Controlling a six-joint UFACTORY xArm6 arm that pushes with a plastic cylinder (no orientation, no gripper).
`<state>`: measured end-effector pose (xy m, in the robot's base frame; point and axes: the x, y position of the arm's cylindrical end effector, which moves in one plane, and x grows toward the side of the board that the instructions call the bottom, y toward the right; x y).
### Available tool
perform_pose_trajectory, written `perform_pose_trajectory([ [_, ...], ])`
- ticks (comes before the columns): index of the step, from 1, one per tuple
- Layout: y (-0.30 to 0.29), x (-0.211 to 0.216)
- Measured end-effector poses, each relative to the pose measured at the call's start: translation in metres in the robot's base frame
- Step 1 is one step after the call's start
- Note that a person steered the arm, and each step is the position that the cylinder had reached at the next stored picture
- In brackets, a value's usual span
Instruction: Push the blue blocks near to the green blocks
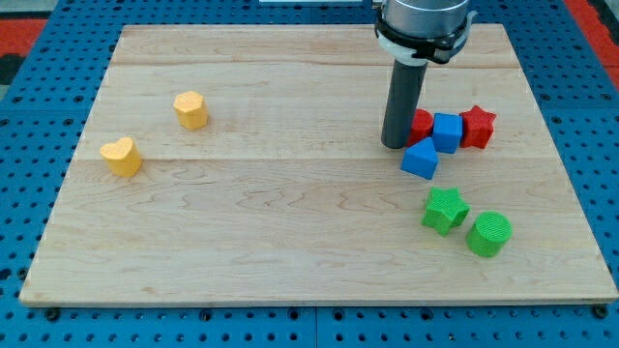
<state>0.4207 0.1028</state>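
My tip [395,143] rests on the board at the view's right, just left of a cluster of blocks. A blue cube [447,131] sits right of the rod. A blue wedge-like block [421,159] lies just below and right of my tip. A green star [445,210] and a green cylinder [489,233] lie lower right, apart from the blue blocks. The wedge is closer to the green star than the cube is.
A red block [422,123] sits partly hidden behind the rod, and a red star [478,126] touches the blue cube's right side. A yellow heart [122,156] and another yellow block [191,109] lie at the view's left. The wooden board [290,242] ends near the green cylinder.
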Motion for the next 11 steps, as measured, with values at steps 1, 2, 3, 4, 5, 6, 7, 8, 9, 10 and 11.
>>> perform_pose_trajectory([
  [1,0.018,-0.011],
  [2,0.030,-0.035],
  [3,0.083,-0.036],
  [4,0.088,-0.002],
  [5,0.084,0.025],
  [6,0.074,0.050],
  [7,0.055,-0.005],
  [8,0.013,-0.003],
  [9,-0.002,0.031],
  [10,-0.001,0.030],
  [11,-0.016,0.005],
])
